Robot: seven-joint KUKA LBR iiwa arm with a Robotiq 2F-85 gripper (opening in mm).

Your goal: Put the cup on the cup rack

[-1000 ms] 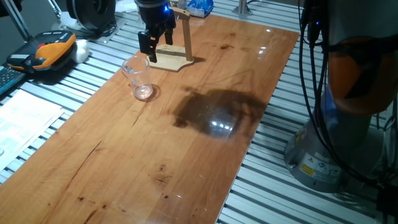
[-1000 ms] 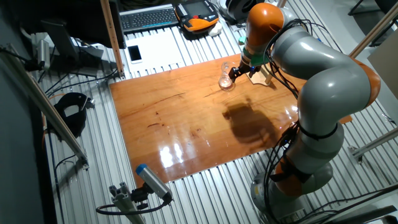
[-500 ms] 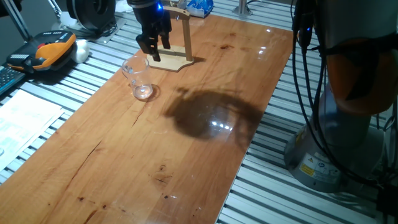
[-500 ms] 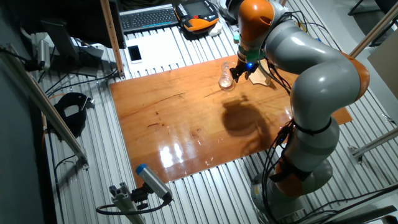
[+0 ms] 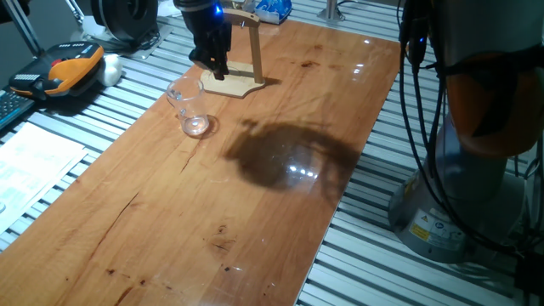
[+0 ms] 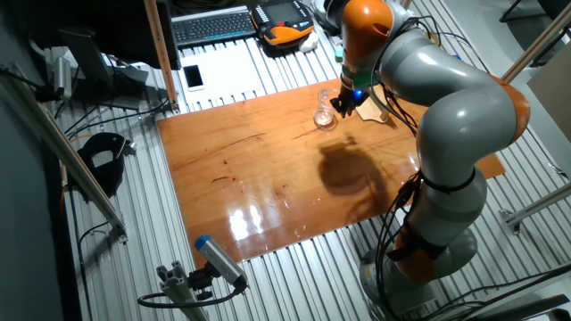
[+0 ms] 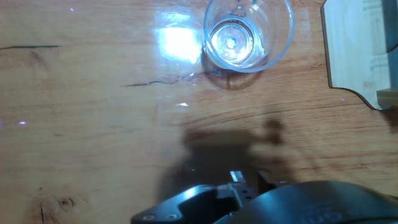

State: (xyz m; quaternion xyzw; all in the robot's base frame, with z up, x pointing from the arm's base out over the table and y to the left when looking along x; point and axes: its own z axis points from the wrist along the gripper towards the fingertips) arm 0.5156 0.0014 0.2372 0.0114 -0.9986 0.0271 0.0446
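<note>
The clear glass cup [image 5: 191, 106] stands upright and empty on the wooden table, left of the cup rack [image 5: 236, 83], a light wooden stand with a post and a top arm. My gripper [image 5: 214, 68] hangs above the table between the cup and the rack base, touching neither. Its fingers look drawn together and hold nothing. In the other fixed view the gripper [image 6: 339, 109] is just right of the cup [image 6: 323, 112], with the rack [image 6: 379, 105] behind it. In the hand view the cup [image 7: 249, 34] is at top centre, the rack base [image 7: 357, 50] at top right, and the gripper [image 7: 249, 180] at the bottom.
The wooden tabletop [image 5: 255, 195] lies on a slatted metal bench. An orange and black pendant [image 5: 72, 68] and a white ball [image 5: 112, 70] lie off the left edge. A keyboard [image 6: 214, 25] and papers lie beyond it. The robot base [image 5: 476, 170] stands at the right.
The gripper has stayed about where it was. Its two fingers, spread apart earlier, now look drawn together. The cup has not moved.
</note>
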